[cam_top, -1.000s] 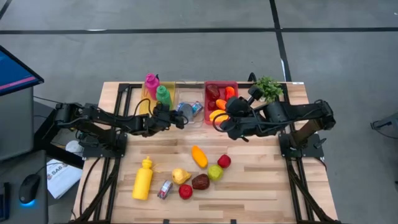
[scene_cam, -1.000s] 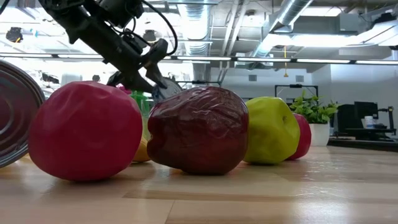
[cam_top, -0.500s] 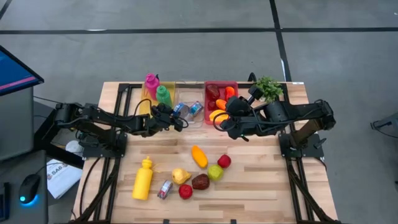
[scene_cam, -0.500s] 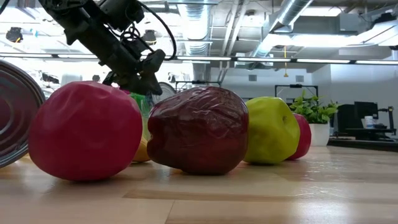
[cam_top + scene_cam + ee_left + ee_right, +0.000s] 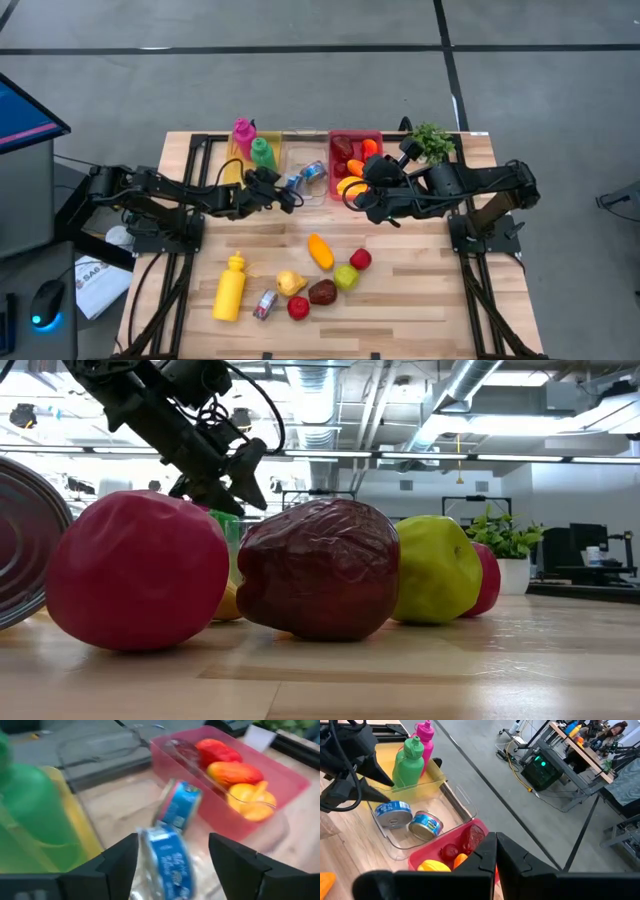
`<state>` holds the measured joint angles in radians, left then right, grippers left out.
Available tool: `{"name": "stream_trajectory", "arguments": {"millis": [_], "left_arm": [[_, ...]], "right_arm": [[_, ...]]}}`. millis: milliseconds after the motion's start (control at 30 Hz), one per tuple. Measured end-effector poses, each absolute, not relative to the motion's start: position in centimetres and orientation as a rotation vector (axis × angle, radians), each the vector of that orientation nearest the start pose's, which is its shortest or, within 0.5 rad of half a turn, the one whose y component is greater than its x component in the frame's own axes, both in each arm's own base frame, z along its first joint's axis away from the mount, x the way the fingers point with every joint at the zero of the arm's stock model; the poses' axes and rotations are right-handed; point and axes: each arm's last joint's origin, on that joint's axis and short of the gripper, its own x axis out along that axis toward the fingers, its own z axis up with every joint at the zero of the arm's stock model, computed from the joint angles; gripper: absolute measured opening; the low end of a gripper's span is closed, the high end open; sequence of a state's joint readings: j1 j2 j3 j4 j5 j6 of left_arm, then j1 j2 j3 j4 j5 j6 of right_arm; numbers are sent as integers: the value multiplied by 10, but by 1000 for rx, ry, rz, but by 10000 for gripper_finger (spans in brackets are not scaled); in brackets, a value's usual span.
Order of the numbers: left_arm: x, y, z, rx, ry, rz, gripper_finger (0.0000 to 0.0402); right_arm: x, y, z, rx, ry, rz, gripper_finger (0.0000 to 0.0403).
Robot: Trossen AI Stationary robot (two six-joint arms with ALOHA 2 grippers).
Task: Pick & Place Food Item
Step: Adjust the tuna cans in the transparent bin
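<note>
Overhead, the wooden bench (image 5: 420, 290) carries loose fruit; the left gripper (image 5: 287, 195) hangs part open over two blue cans (image 5: 393, 814) in the clear bin (image 5: 296, 148), right gripper (image 5: 358, 200) pinched together at the red bin (image 5: 356, 135).

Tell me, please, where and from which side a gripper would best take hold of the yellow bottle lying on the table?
The yellow bottle lies flat on the bare wood, cap toward the bins. I would come straight down and close across the middle of its body: the long rounded sides face outward, the left side is free, and the small can sits off its right.
</note>
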<state>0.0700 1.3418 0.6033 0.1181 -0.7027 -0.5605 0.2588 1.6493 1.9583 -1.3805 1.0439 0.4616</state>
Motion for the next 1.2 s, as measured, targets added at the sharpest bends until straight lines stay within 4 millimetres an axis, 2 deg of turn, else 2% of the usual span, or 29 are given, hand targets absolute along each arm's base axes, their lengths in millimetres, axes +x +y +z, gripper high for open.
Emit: {"name": "stream_trajectory", "arguments": {"millis": [167, 400, 767, 1000, 1200], "left_arm": [[259, 34, 194, -388, 322, 774, 238], [264, 32, 218, -476, 139, 629, 202], [231, 30, 253, -488, 80, 614, 93], [210, 28, 261, -415, 150, 620, 35], [198, 27, 268, -411, 145, 618, 6]], "right_arm": [[291, 51, 426, -258, 681, -871, 4], [291, 52, 425, -248, 704, -847, 4], [288, 41, 421, -257, 786, -848, 4], [290, 33, 422, -282, 808, -855, 4], [295, 25, 424, -237, 768, -882, 4]]}}
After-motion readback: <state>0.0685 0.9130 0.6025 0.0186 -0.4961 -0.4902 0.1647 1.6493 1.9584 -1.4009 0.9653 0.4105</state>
